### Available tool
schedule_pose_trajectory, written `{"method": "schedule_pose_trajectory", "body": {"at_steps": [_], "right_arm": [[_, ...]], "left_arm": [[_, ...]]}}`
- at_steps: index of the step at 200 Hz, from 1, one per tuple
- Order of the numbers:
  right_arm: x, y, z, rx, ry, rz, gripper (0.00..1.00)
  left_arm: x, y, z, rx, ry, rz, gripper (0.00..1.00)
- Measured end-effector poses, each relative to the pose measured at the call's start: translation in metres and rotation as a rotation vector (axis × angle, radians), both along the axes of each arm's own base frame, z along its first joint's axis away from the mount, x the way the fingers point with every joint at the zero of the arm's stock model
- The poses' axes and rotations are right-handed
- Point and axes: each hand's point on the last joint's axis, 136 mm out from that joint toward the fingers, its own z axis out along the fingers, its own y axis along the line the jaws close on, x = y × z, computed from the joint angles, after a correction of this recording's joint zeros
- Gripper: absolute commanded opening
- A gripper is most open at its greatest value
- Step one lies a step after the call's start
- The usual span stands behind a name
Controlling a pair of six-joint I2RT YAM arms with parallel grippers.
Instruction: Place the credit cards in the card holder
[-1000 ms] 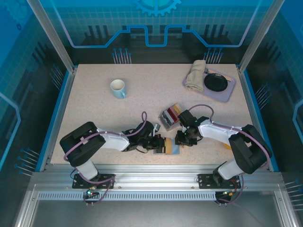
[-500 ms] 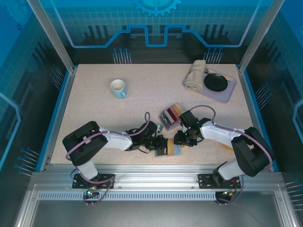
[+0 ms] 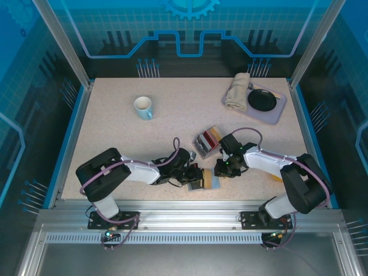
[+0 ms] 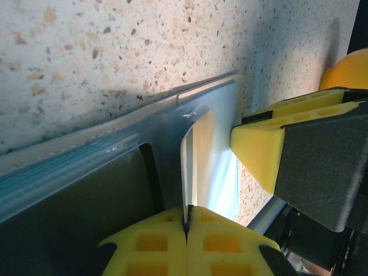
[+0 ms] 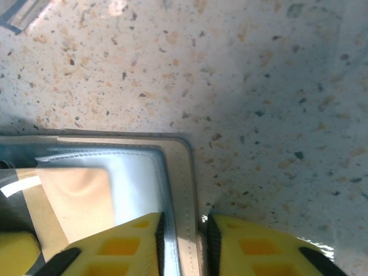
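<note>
We see our right gripper (image 5: 183,241) drawn closer, pinching the card holder (image 5: 179,172) rim; our left gripper (image 4: 187,221) clamps a tan card (image 4: 199,146).

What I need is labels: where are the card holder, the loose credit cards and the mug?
card holder (image 5: 182,178), right wrist view, beige border.
credit cards (image 3: 204,142), top view, middle of stack.
mug (image 3: 142,106), top view, its opening.

- Robotics laboratory test cell.
- Silver aluminium extrusion frame (image 3: 184,214) runs along the near edge of the speckled beige tabletop (image 3: 172,95).
- Two white and black robot arms (image 3: 135,169) are bolted to it.
- Blue printed panels with gear motif (image 3: 190,7) enclose the other edges.
</note>
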Motion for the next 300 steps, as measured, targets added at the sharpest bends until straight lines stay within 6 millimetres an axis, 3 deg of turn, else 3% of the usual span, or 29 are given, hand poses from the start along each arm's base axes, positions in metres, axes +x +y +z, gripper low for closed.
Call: {"method": "schedule_pose_trajectory", "body": {"at_steps": [88,147,239,300], "right_arm": [[0.001,0.000,0.001,0.074,0.031,-0.019,0.12],[0.001,-0.001,0.001,0.092,0.042,-0.025,0.11],[0.001,-0.002,0.000,0.101,0.043,-0.021,0.14],[0.001,-0.002,-0.001,0.106,0.046,-0.020,0.15]], "left_arm": [[0.000,0.005,-0.001,-0.040,0.018,0.080,0.00],[0.000,0.000,-0.001,-0.038,0.003,0.133,0.00],[0.001,-0.008,-0.001,0.008,-0.003,0.159,0.22],[-0.003,-0.001,-0.002,0.068,-0.008,0.152,0.14]]}}
